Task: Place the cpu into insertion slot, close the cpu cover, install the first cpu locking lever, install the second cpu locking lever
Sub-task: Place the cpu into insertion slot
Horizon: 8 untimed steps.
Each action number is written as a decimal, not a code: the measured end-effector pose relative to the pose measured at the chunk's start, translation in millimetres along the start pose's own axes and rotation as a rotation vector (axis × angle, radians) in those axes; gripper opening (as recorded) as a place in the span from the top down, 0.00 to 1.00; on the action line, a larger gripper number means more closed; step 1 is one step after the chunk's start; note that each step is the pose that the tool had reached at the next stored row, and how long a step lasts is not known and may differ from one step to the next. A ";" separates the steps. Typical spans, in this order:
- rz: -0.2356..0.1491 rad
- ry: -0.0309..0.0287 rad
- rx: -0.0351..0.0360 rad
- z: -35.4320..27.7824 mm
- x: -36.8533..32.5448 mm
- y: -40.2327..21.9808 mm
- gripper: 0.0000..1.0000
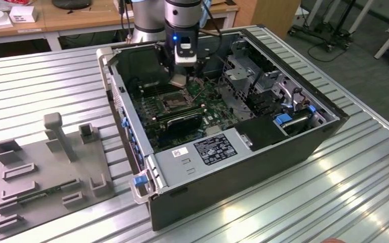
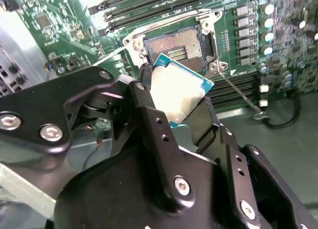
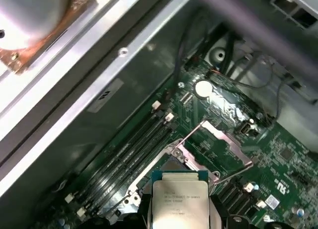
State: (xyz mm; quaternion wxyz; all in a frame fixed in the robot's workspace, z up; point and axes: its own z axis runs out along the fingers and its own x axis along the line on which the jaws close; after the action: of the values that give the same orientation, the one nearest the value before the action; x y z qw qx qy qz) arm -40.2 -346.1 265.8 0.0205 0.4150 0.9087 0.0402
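While the open computer case [image 1: 248, 167] lies on the slatted metal counter [image 1: 39, 81], the robot arm's hand [image 2: 175, 102] reaches down into it, its black fingers [image 2: 149, 117] clenched on two opposite edges of the cpu [image 2: 181, 85]. The cpu hangs with its grey metal face up, just above the insertion slot [image 2: 176, 47] in the green motherboard [image 2: 44, 20] and apart from it. In the first wrist view the cpu cover [image 3: 224, 140] stands swung open beside the slot, and a grey fixture tray [image 1: 46, 177] sits on the counter at the exterior view's left.
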 end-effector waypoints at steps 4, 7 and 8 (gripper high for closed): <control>0.071 -0.0064 0.0003 1.5 0.0 -0.1 0.46; 0.127 -0.0114 0.0005 2.7 0.0 -0.3 0.46; 0.145 -0.0130 0.0005 3.1 0.0 -0.3 0.46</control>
State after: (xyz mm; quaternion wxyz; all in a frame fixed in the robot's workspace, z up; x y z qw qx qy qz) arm -40.2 -346.1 262.7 0.0234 0.4798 0.8762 0.0386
